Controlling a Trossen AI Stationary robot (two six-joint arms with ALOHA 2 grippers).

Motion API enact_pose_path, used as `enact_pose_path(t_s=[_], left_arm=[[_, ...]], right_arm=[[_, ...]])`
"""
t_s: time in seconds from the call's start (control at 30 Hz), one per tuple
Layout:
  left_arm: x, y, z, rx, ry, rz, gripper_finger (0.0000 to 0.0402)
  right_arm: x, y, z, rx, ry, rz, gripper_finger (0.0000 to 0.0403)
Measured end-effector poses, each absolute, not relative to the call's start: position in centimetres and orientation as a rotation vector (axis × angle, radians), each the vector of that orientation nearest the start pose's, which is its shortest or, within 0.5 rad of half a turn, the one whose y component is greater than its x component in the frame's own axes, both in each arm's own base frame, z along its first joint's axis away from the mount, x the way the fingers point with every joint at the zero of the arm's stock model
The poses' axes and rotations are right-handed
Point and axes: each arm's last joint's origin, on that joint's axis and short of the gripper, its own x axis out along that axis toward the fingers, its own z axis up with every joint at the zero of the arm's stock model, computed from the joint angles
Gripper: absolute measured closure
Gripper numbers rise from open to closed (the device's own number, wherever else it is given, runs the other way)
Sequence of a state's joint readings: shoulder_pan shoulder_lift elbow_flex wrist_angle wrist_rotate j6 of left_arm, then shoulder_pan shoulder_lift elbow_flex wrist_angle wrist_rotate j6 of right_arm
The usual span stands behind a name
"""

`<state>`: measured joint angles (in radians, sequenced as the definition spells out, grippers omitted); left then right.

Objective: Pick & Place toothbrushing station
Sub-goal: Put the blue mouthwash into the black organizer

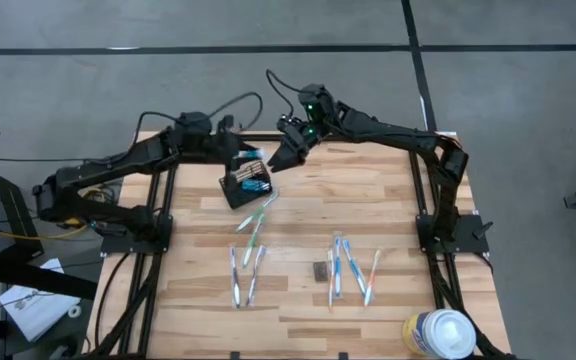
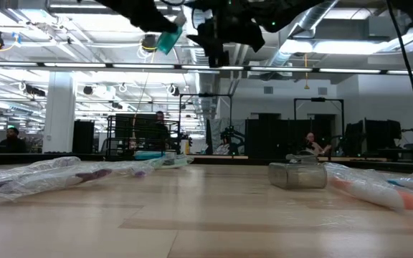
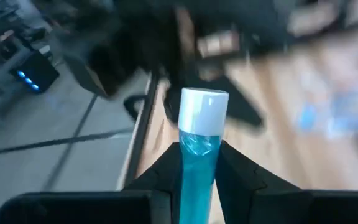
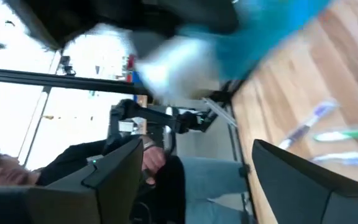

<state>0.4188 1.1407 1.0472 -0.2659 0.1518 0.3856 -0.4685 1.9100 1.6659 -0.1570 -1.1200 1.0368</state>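
Observation:
The black wire-mesh caddy [image 1: 244,186] stands on the table at the far middle-left, with brushes and tubes in it. My left gripper [image 1: 248,160] is just beyond it, shut on a blue toothpaste tube [image 3: 197,149] with a white cap [image 3: 204,109]. The tube also shows high above the table in the low view [image 2: 168,40]. My right gripper [image 1: 282,156] is open and empty, close to the right of the tube. Toothbrushes lie on the table: two [image 1: 254,222] near the caddy, two [image 1: 244,276] near left, four [image 1: 352,268] near right. My left gripper pinches the tube's blue body [image 3: 197,163] between its two fingers, just below the white cap. The capped end sticks out past the fingertips. The fingers come from the table's left. The tube is lifted clear of the table and the caddy.
A small dark grey block [image 1: 320,270] lies between the toothbrush groups. A large white round canister [image 1: 438,333] stands at the near right corner. People show in the room behind the table. Bare wood lies in the table's middle and near part.

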Motion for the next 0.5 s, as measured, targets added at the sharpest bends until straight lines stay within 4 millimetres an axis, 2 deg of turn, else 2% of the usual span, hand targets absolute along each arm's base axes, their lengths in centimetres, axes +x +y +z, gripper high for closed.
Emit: enact_pose_path(t_s=[0.07,0.2,0.33,0.5], left_arm=[[22.9,10.2,34.4,0.165,0.292,0.217,0.0339],[22.4,10.8,34.0,-0.004,0.041,0.266,0.0339],[21.9,10.8,30.4,-0.126,-0.108,0.318,0.0339],[20.3,10.1,25.7,-0.221,-0.243,0.454,0.0339]], right_arm=[[39.5,-17.6,31.8,1.273,0.617,0.429,0.0126],[37.8,-17.9,32.6,1.225,0.625,0.4,0.0143],[35.7,-17.5,33.7,1.177,0.654,0.381,0.0153],[33.3,-16.4,34.8,1.108,0.702,0.355,0.016]])
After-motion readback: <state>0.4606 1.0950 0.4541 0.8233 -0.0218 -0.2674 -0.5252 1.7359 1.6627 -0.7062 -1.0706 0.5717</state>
